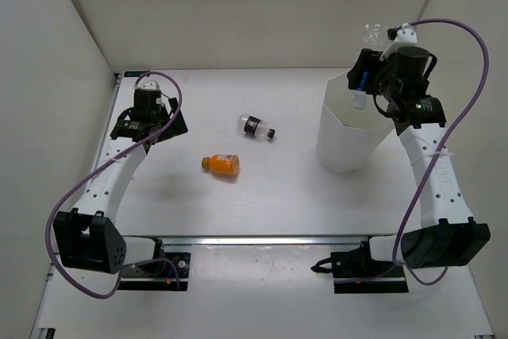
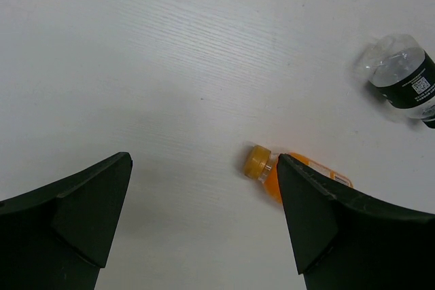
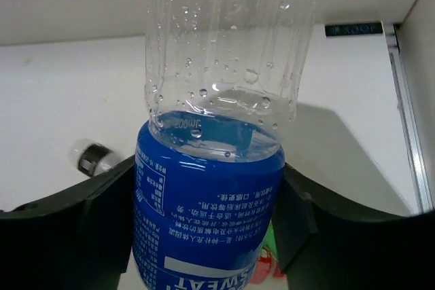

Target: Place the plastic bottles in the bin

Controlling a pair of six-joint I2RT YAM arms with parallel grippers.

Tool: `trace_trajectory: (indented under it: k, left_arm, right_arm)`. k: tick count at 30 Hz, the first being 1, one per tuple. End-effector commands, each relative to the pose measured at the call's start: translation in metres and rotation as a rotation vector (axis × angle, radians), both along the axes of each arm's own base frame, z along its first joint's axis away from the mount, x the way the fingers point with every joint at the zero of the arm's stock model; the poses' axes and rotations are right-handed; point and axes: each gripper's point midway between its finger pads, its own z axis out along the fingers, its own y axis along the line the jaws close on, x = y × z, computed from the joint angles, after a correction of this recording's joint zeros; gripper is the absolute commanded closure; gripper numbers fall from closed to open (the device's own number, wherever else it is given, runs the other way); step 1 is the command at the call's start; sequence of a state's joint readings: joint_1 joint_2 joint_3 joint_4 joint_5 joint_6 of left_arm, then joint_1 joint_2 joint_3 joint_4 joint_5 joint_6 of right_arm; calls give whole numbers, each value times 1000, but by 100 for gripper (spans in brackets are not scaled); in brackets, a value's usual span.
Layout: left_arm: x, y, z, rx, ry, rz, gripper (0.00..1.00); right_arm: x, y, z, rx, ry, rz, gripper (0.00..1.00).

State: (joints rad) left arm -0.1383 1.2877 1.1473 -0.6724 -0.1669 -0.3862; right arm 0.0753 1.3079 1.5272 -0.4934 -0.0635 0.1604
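The left claw (image 1: 149, 125) hangs over the left side of the table (image 1: 278, 196), its jaws spread wide with nothing between them. To its right lie the two bottles not yet binned: the orange bottle (image 1: 221, 164) on its side and, a little farther back, the black-labelled bottle (image 1: 255, 126). They lie apart from each other with bare table all round, so there is room to come down on either. The bin (image 1: 343, 148) stands to the right, near the side wall. Above its mouth the right claw (image 1: 363, 85) is clamped on the blue-labelled bottle (image 3: 211, 188), cap downward — letting go looks like the step in hand. Green and red show below it, likely bottles already inside. The rim sits near, leaving little sideways margin.
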Motion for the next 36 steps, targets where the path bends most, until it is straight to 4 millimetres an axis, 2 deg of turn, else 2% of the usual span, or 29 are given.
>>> trace_trajectory:
  k: [1,2,5,8,9,10,11,12,13,14,15,16,17,18,19,20,21,22,23,24,25,26,27,29,30,33,34,36]
  left_arm:
    - [5,-9,20,-43,-64,-29,1]
    - [5,-10,21,-50,-76,-30,1]
    - [-3,-9,28,-47,-69,-41,1]
    - [-20,-8,31,-4,-64,-40,1]
    - [-26,-7,27,-5,-50,-41,1]
    - [-33,-7,25,-17,-47,-49,1]
    - [-40,-3,30,-17,-55,-37,1]
    - [-47,0,23,-9,-35,-25,2]
    - [-58,4,24,-2,-36,-8,1]
    - [-64,5,29,-4,-55,-1,1]
    - [-73,6,22,4,-28,0,1]
    - [-83,6,20,-6,-21,-1,2]
    - [-89,8,24,-13,-42,1,1]
    - [-96,9,20,-19,-20,6,1]
    - [-105,9,20,-16,-21,0,1]
    - [-111,9,21,-19,-28,4,2]
    - [-120,12,15,-17,-13,20,1]
    - [-130,13,11,-19,15,27,1]
    - [-136,10,9,-36,20,24,1]
    - [-146,7,7,-54,27,18,2]
    - [-153,7,1,-58,45,12,1]
    - [-161,7,2,-63,45,14,1]
    - [-165,6,4,-67,33,11,1]
    - [-174,9,5,-57,35,25,1]
    - [-175,10,6,-61,30,39,1]
    - [-179,6,3,-66,48,14,2]
    - [-179,6,2,-62,51,9,1]
    - [-176,4,2,-64,53,-2,1]
  right_arm:
    - [-5,-12,-17,-56,27,-1,32]
    - [-4,-17,-20,-60,40,-28,21]
    - [-7,-20,-10,-75,28,-35,1]
    - [-10,-3,11,-107,-29,1,1]
    - [-9,2,10,-124,-23,16,1]
    - [-12,17,22,-136,-45,65,1]
    - [-15,38,26,-142,-44,121,1]
    - [-12,51,29,-178,-56,176,0]
    - [-16,85,19,-208,-39,283,1]
    - [-26,117,21,-220,-44,372,0]
    - [-26,138,13,-245,-33,445,0]
    - [-35,175,-5,-274,-10,562,0]
    - [-51,209,-10,-282,-18,668,1]
    - [-55,232,-28,-308,5,760,1]
    - [-70,265,-48,-330,27,877,1]
    - [-81,286,-58,-326,36,946,1]
    - [-94,313,-78,-327,71,1066,1]
    - [-94,331,-103,-333,118,1119,1]
    - [-100,350,-108,-344,109,1143,1]
    - [-100,364,-129,-365,142,1165,1]
    - [-95,372,-149,-411,154,1184,0]
    - [-95,383,-166,-460,164,1197,1]
    - [-99,389,-174,-480,177,1212,1]
    - [-96,400,-210,-526,229,1240,1]
    - [-93,403,-215,-536,229,1241,1]
    - [-80,402,-269,-668,306,1244,1]
    - [-74,404,-267,-678,300,1227,1]
    - [-69,407,-290,-680,338,1236,1]
